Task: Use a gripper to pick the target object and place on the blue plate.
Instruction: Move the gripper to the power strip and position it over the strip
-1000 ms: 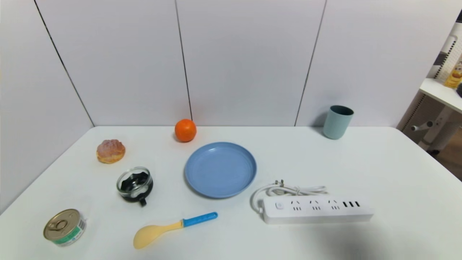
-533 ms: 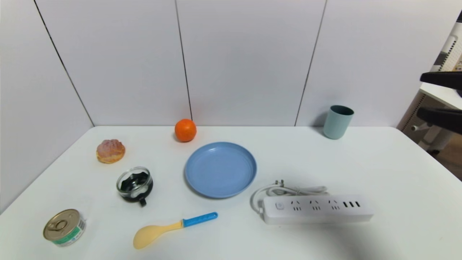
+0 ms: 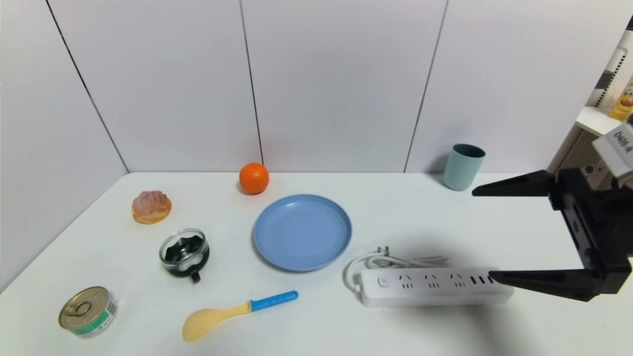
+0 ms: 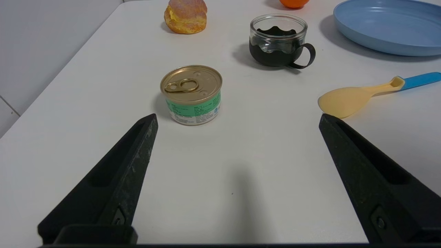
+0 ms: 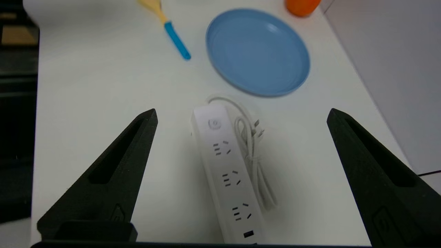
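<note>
Right wrist view puts the strip flat on the table, below and between our right gripper's widely spread jaws, its cord bundled alongside. We judge it rigid, light and slick-sided; best pinched across its narrow width near the middle. The plate lies just beyond. Our left gripper is parked, jaws wide too.

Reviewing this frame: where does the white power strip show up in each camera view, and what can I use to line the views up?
Head view: the power strip lies lower right of centre, its far end behind the open right hand.
Left wrist view: not in it.
Right wrist view: the strip runs down the centre, between the hand's fingers.
Shared landmark: the blue plate appears in all three, next to the strip's button end.
</note>
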Controlling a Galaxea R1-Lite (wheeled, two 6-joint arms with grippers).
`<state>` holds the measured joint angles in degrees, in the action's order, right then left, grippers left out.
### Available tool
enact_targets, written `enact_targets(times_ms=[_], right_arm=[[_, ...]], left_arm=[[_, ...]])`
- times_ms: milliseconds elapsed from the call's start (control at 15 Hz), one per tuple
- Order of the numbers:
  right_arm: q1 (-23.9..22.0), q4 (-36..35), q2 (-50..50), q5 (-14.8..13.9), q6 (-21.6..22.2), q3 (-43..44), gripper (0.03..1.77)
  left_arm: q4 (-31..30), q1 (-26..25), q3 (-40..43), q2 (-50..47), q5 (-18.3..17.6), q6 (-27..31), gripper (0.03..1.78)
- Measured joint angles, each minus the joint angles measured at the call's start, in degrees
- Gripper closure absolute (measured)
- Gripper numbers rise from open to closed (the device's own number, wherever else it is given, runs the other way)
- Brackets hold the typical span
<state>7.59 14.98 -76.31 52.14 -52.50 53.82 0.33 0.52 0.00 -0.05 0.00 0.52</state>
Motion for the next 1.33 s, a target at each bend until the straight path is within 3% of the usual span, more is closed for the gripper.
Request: enact_targets(times_ms=[400,867,1333], right_arm=[[2.85,1.11,-10.59,-1.62,-13.68,-1.57,0.10],[3.71,0.67,-17.98,-6.17,-13.79,-0.73,0.10],[3.80,0.65,-23.91,-8.16,-16.35,0.48,0.10]], left_arm=[[0.02,0.00,0.00,0.00,0.00,0.00,0.12],[0.02,0.00,0.00,0.00,-0.02,0.00,0.12],[0.02,0.00,0.00,0.00,0.00,0.00,0.12]])
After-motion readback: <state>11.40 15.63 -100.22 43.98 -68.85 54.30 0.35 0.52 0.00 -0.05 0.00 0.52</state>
